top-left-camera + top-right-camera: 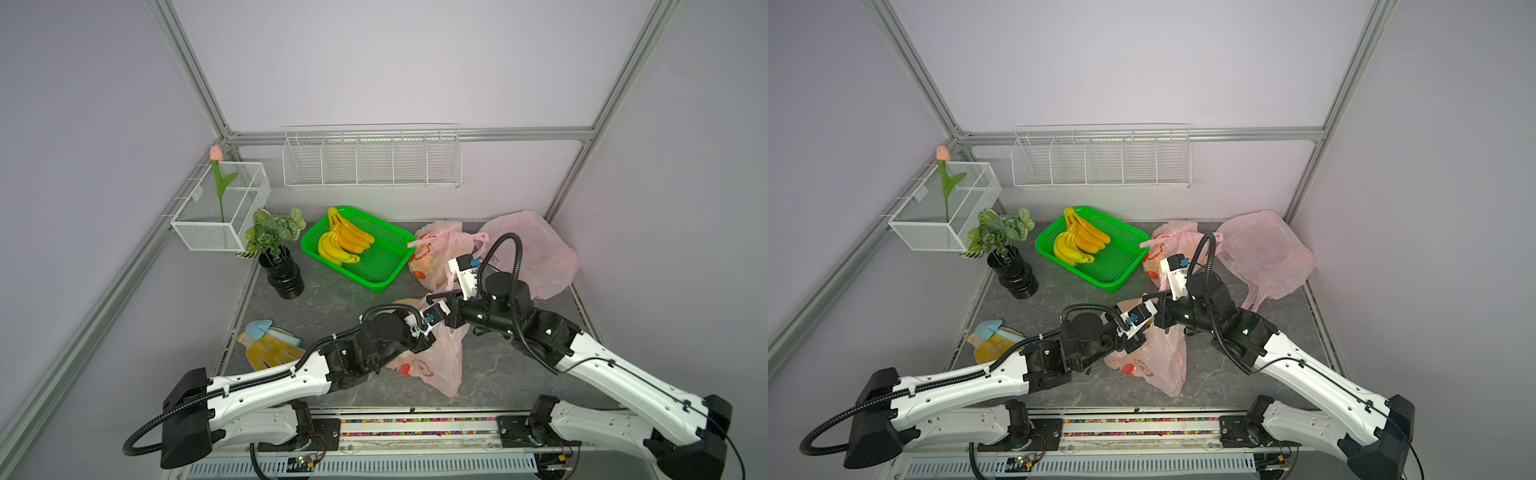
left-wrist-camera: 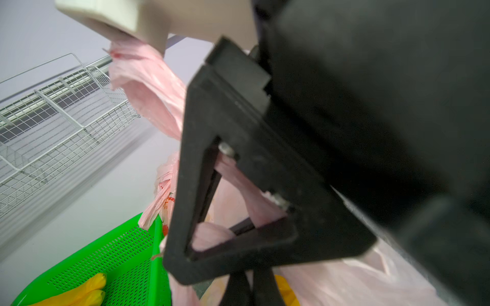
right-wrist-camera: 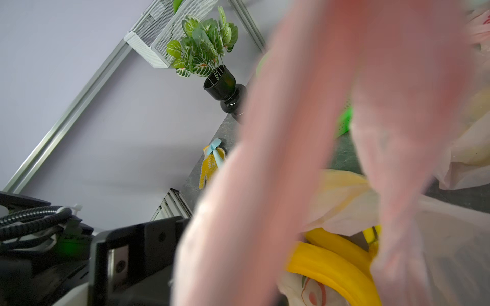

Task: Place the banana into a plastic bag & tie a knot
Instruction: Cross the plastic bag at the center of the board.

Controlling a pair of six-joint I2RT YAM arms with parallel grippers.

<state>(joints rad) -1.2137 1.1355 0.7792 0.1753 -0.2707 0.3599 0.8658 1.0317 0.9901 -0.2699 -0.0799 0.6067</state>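
A pink plastic bag [image 1: 436, 365] [image 1: 1158, 361] lies at the front middle of the table. Yellow bananas [image 3: 331, 267] [image 2: 286, 288] lie inside it. My left gripper [image 1: 428, 334] [image 1: 1138, 338] [image 2: 250, 288] is at the bag's top, its jaws pressed together on the pink film. My right gripper [image 1: 434, 298] [image 1: 1148, 297] reaches in from the right, just above the left one. A twisted bag handle [image 2: 151, 87] runs through its black fingers [image 2: 238, 259]. In the right wrist view blurred pink handles [image 3: 278, 159] hide its jaws.
A green basket [image 1: 386, 266] with banana bunches [image 1: 345, 245] stands behind the bag. More pink bags [image 1: 532, 249] lie at the back right. A plant in a black vase [image 1: 284, 274] stands left, a yellow glove with a blue trowel [image 1: 270, 349] front left. Wire baskets [image 1: 372, 162] hang on the walls.
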